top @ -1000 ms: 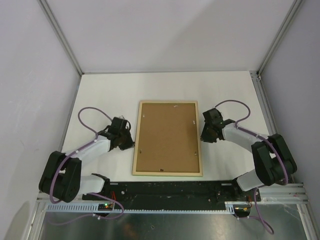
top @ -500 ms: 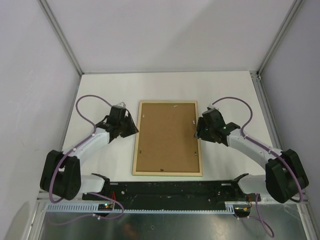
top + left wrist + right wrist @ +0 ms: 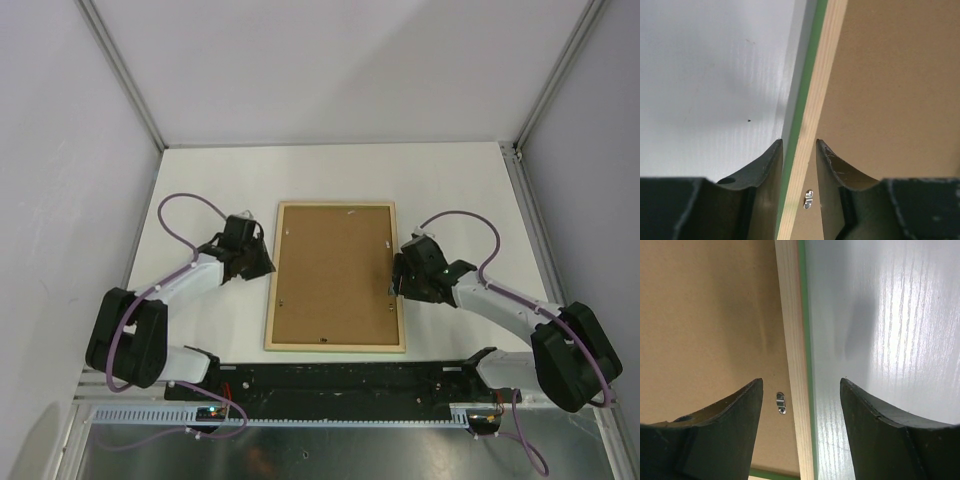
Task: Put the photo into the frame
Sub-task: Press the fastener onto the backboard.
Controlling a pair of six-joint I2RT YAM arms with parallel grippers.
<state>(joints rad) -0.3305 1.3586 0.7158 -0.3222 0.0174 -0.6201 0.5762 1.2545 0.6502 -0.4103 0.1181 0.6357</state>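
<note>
The frame (image 3: 272, 305) lies face down in the middle of the table, pale wood back up, a thin green edge showing. A brown backing board (image 3: 335, 275) fills it. The photo is hidden. My left gripper (image 3: 260, 262) straddles the frame's left rail (image 3: 815, 100). Its jaws are part open, with the rail between them (image 3: 799, 141). My right gripper (image 3: 397, 276) is open wide over the right rail (image 3: 792, 340), one finger above the backing board, the other above the table (image 3: 801, 380).
Small metal clips sit on the backing board beside each rail (image 3: 808, 198) (image 3: 781, 403). The white table (image 3: 450, 180) is walled at the back and sides. The arms' black base rail (image 3: 340, 380) runs along the near edge.
Both grippers are still at the frame's side rails. The right one slid toward me along the right rail. The frame has not moved.
</note>
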